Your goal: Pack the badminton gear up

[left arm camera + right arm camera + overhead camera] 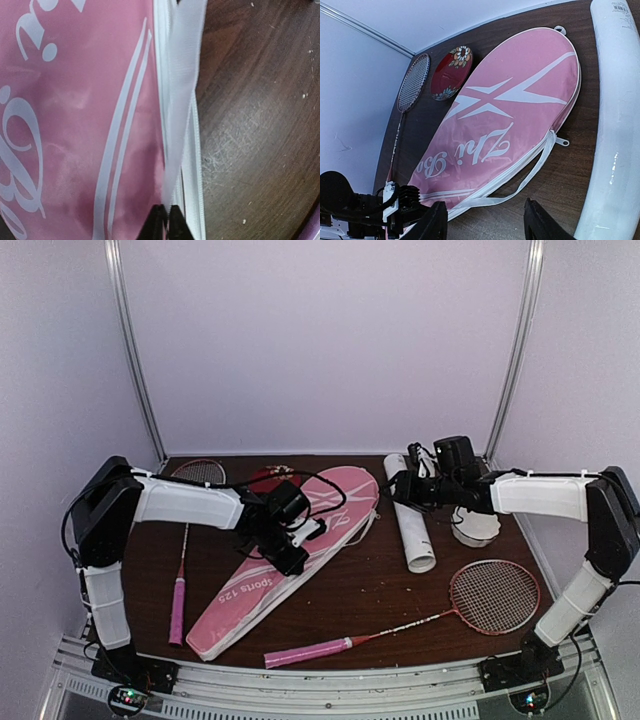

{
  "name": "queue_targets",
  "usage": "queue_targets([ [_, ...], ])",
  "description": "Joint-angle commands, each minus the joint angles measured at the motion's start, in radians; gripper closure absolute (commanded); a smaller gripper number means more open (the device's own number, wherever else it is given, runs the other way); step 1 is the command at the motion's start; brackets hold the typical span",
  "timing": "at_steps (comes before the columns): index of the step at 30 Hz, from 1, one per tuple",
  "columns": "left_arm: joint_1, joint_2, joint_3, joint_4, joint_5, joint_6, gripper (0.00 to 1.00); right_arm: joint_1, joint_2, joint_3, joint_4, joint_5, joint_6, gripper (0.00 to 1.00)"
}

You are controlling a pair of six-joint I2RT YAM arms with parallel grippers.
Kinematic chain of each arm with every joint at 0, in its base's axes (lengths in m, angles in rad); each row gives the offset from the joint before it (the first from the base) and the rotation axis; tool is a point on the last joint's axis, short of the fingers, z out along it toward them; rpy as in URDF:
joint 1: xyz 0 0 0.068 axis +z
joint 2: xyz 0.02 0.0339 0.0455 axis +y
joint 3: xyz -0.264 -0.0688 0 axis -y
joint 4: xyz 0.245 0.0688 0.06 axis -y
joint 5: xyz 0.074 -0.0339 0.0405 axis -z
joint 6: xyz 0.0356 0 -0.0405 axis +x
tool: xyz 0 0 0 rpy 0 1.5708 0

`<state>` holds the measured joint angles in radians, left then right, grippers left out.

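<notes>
The pink racket-shaped bag (262, 592) lies slantwise mid-table, printed side up (505, 115). My left gripper (167, 222) is over its right edge, shut on the bag's white strap (182, 90), which runs up from the black fingertips. My right gripper (485, 225) hangs open and holds nothing, above the table between the bag and the long white tube (415, 525) (615, 125). One racket (180, 580) lies at the left, its head (413, 82) by the back wall. The other racket (400, 625) lies near the front, head to the right.
A dark red flowered dish (262, 477) (451, 72) sits at the back beside the bag's top. A white object (475, 528) stands partly hidden behind the right arm. Walls close the table on three sides. Bare brown tabletop (260, 125) lies right of the bag.
</notes>
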<state>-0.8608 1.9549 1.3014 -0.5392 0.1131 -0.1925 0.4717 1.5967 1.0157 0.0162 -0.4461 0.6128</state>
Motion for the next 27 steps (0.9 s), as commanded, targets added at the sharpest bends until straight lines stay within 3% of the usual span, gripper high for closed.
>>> queue_targets([
  [1, -0.027, -0.026, 0.025, 0.036, 0.026, 0.004, 1.00, 0.004, -0.036, -0.017, 0.043, -0.017, 0.014, 0.46],
  [6, -0.085, -0.042, 0.031, 0.010, 0.048, 0.051, 1.00, 0.002, -0.059, -0.026, 0.035, -0.019, 0.012, 0.46],
  [8, -0.103, -0.041, 0.036, -0.012, 0.041, 0.066, 0.84, 0.000, -0.067, -0.031, 0.029, -0.017, 0.004, 0.46],
  [9, -0.107, -0.043, 0.035, -0.021, 0.039, 0.075, 0.67, -0.001, -0.071, -0.035, 0.027, -0.016, 0.001, 0.46],
  [11, -0.109, -0.062, 0.025, -0.026, 0.015, 0.077, 0.57, -0.001, -0.073, -0.042, 0.026, -0.019, 0.001, 0.46],
  [17, -0.058, -0.160, -0.026, 0.022, -0.045, 0.030, 0.59, 0.001, -0.096, -0.080, 0.046, -0.032, 0.008, 0.46],
  [27, 0.002, -0.074, -0.049, -0.005, -0.106, 0.039, 0.74, 0.002, -0.188, -0.162, 0.021, -0.025, -0.015, 0.47],
])
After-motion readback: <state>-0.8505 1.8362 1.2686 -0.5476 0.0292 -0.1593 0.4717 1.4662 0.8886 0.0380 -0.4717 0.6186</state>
